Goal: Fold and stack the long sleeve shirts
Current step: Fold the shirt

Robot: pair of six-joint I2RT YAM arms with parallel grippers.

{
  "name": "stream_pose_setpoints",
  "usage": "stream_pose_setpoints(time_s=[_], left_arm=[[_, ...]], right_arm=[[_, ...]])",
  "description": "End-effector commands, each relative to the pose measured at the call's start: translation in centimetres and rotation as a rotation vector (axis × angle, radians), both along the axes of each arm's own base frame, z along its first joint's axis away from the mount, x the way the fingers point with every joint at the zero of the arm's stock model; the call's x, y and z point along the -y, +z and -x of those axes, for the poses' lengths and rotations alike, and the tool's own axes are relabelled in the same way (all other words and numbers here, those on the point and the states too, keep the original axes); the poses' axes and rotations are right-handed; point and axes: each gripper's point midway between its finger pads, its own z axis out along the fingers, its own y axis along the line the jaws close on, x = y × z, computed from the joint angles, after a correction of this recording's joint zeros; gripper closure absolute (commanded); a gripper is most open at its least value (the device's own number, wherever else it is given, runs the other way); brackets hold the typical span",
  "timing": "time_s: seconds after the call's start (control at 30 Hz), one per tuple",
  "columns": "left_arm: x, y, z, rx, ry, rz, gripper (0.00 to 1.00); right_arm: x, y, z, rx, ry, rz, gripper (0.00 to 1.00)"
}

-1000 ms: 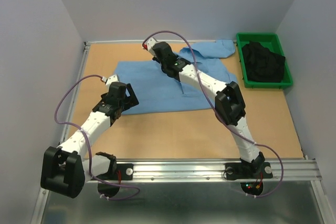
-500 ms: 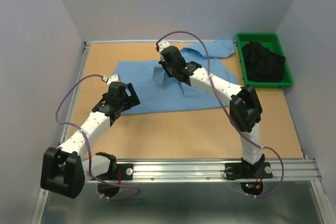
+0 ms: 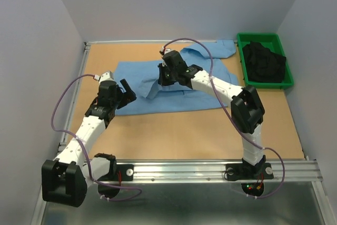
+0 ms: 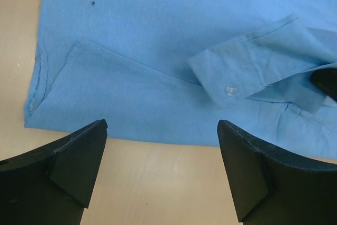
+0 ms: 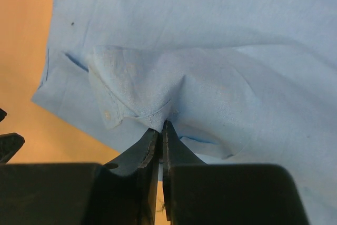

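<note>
The left gripper [image 4: 162, 127] has its two black fingers [image 4: 73, 156] spread wide with nothing between them. Under the gap lies bare tan table [image 4: 158, 183], and just beyond the fingertips runs the near edge of the light blue shirt [image 4: 158, 40]. Ahead of the tips the thin cloth lies flat in overlapping layers, with a stitched side hem past the left finger. Farther on, ahead of the right finger, a cuff [image 4: 221, 75] with one pale button [image 4: 230, 90] rests on the body cloth, and its sleeve runs away to the right.

The right gripper [image 5: 162, 125] has its fingers pressed together on a pinch of that shirt [image 5: 237, 35]. The cloth gathers into a small raised peak at the tips, with creases fanning outward. Just beyond the tips and to their left sits the cuff [image 5: 126, 88], looking a little paler than the cloth around it. Past it the fabric smooths out and fills the view, and the table [image 5: 23, 51] shows at far left.

From above, the shirt [image 3: 158, 101] is a rough rectangle spread across the middle of the table [image 3: 174, 130]. The left gripper [image 3: 128, 90] is at its near-left part and the right gripper [image 3: 162, 75] is over its centre. Beyond the right gripper's fingers a loose part of the shirt, collar or sleeve I cannot tell, trails to the far right. It points toward a green bin [image 3: 258, 36] holding dark cloth [image 3: 263, 61].
</note>
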Motion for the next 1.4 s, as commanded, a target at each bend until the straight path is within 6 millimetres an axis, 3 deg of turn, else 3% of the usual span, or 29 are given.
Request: stream_pose_setpoints(time_s=[0.0, 0.33, 0.43, 0.47, 0.5, 0.53, 0.63, 0.67, 0.77, 0.83, 1.0, 1.03, 1.17, 1.37], left_arm=[[0.1, 0.5, -0.1, 0.025, -0.008, 0.037, 0.02], [0.7, -0.9, 0.1, -0.040, -0.023, 0.082, 0.02], [0.8, -1.4, 0.1, -0.058, -0.019, 0.090, 0.02], [0.9, -1.5, 0.0, -0.063, -0.020, 0.091, 0.02], [0.9, -2.0, 0.0, -0.079, -0.016, 0.097, 0.02], [1.1, -2.1, -0.1, -0.084, -0.018, 0.105, 0.02], [1.7, -2.8, -0.4, -0.106, -0.012, 0.145, 0.02], [2.0, -3.0, -0.5, -0.112, -0.017, 0.160, 0.03], [2.6, -3.3, -1.3, -0.117, -0.012, 0.201, 0.05], [3.2, -3.3, -2.0, -0.127, -0.014, 0.233, 0.06], [4.3, -3.3, -3.9, -0.126, -0.022, 0.262, 0.09], [4.5, -3.8, -4.4, -0.142, -0.020, 0.263, 0.10], [5.1, -5.2, -5.4, -0.185, -0.027, 0.263, 0.15], [5.7, -6.4, -6.5, -0.211, -0.021, 0.252, 0.25]], right_arm=[[-1.6, -3.1, 1.9, -0.182, -0.003, -0.101, 0.91], [-1.6, -6.5, 2.2, -0.397, -0.051, -0.217, 0.87], [-1.7, -7.0, 2.5, -0.418, -0.037, -0.220, 0.68], [-1.6, -6.7, 2.5, -0.408, -0.034, -0.217, 0.53], [-1.5, -6.5, 2.5, -0.395, -0.026, -0.212, 0.47], [-1.3, -6.0, 2.4, -0.364, -0.006, -0.200, 0.39], [-0.2, -3.5, 1.8, -0.272, -0.020, -0.184, 0.27], [0.8, -2.3, 1.5, -0.221, -0.031, -0.167, 0.24], [3.5, -1.3, 0.7, -0.157, -0.093, -0.124, 0.20], [6.4, -0.9, 0.4, -0.138, -0.154, -0.106, 0.16], [13.5, -1.2, -0.5, -0.093, -0.288, -0.031, 0.11], [15.7, -1.6, -0.5, -0.097, -0.322, -0.012, 0.09], [20.4, -2.0, -0.4, -0.101, -0.416, 0.001, 0.08], [24.4, -3.5, 0.6, -0.116, -0.480, 0.049, 0.08]])
